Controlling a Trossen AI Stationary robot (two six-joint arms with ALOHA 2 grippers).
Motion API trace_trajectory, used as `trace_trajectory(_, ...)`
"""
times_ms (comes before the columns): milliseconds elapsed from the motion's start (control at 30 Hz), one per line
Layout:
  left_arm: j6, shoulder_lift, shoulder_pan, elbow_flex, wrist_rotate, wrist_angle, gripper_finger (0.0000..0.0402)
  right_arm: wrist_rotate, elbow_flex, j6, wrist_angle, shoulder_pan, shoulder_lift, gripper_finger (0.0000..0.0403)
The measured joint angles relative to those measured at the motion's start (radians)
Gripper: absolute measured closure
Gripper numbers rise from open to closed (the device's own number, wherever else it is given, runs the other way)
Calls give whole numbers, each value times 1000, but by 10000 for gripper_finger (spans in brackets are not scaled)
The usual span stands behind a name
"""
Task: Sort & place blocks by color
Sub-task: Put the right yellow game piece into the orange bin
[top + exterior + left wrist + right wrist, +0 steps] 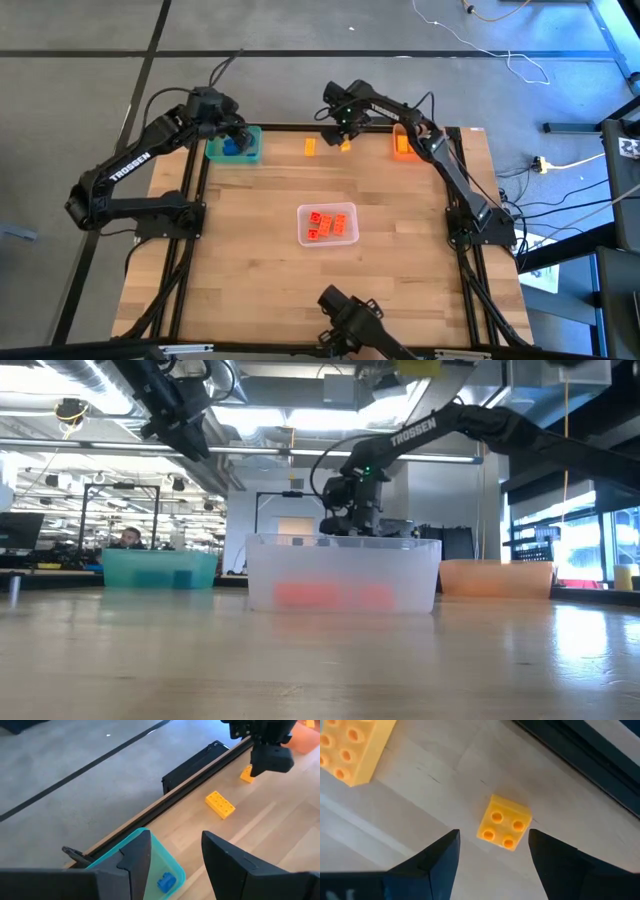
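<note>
Step in hand, as I read it: right arm picking the small yellow brick near the far table edge. To do it well, centre the jaws over the brick, come straight down so both fingers clear its sides, close across the flat faces, not corner to corner; the brick sits a bit rotated vs the fingers, so a small wrist turn first would help.

Largest to smallest: pale wooden slat table top; clear plastic rectangular bin mid-table w/ red-orange studded bricks inside; teal plastic bin at far left w/ a blue studded brick in it; orange plastic bin at far right; long yellow studded brick; small square four-stud yellow brick.

Right gripper: fingers apart, wider than the small brick, holding nothing, hovering just above it; prob. not touching, though height is hard to judge.

Left gripper: over the teal bin, jaws open, empty.
</note>
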Motion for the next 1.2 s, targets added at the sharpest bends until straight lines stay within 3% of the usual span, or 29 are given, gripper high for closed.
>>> trace_trajectory(567,0,0,0,0,0,1,237,12,1,16,43,-5,63,169)
trace_trajectory(733,0,0,0,0,0,1,237,27,3,-9,40,-7,69,200)
trace_trajectory(900,0,0,0,0,0,0,237,27,3,-37,36,-11,69,261)
trace_trajectory(1200,0,0,0,0,0,0,237,32,23,-115,10,-12,70,263)
